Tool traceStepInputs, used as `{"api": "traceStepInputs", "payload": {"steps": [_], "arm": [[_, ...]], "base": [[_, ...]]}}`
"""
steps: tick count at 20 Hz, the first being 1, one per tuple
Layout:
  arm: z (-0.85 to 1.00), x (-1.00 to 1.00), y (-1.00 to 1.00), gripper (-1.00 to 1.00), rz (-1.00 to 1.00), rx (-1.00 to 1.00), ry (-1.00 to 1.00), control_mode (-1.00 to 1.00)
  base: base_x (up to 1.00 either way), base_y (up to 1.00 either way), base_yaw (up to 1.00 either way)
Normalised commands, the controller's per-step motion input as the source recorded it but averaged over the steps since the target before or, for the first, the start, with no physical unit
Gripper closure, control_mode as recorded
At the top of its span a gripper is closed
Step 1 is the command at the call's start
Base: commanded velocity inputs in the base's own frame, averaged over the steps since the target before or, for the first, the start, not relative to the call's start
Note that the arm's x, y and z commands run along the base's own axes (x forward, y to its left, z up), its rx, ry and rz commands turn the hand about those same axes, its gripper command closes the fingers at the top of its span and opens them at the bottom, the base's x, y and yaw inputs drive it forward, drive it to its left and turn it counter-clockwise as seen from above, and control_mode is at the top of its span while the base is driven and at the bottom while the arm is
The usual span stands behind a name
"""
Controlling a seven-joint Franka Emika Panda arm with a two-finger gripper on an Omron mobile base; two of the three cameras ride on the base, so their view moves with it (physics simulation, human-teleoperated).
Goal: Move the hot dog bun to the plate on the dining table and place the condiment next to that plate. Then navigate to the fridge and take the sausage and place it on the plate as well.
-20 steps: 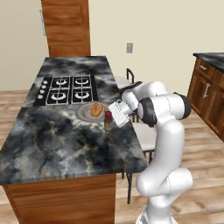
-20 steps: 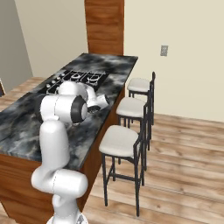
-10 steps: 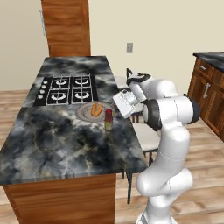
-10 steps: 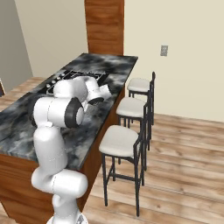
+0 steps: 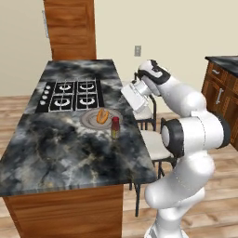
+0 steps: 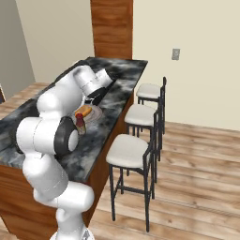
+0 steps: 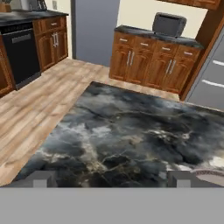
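Hot dog bun (image 5: 102,115) lies on the pale round plate (image 5: 88,120), which rests on the dark marbled surface of the dining table (image 5: 56,153) just near of the black cooktop (image 5: 69,94). In the right base view the bun (image 6: 84,110) shows on the plate (image 6: 95,112) behind the arm. The condiment (image 5: 115,127), a slim bottle with a red cap, stands upright just beside the plate on its near right edge; from the right base view it (image 6: 80,123) stands at the plate's near side. The end effector (image 5: 132,96) hangs above the right edge of the surface, to the right of and slightly beyond the plate, apart from bun and bottle; it holds nothing. In the hand view its two tips sit wide apart, released, with bare marbled stone between them and a sliver of the plate rim (image 7: 211,175) at the lower right. Three stools (image 6: 136,149) line the right side of the island. Across the wooden floor stand brown cabinets (image 7: 151,61) with a toaster (image 7: 169,24) on top.
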Motion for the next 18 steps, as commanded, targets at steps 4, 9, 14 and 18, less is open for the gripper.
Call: {"api": "traceStepInputs", "payload": {"steps": [4, 9, 14, 18], "arm": [[0.76, -1.0, 0.25, -1.0, 0.0, -0.32, -0.19, -1.0], [0.74, -0.92, 0.08, -1.0, 0.01, -0.34, -0.28, -1.0], [0.81, -0.55, 0.0, -1.0, -0.23, -0.31, -0.1, -1.0], [0.56, -0.41, 0.0, -1.0, -0.41, -0.32, -0.01, -1.0]], "base": [[0.0, 0.0, 0.0], [0.0, 0.0, 0.0], [0.0, 0.0, 0.0], [0.0, 0.0, 0.0]]}}
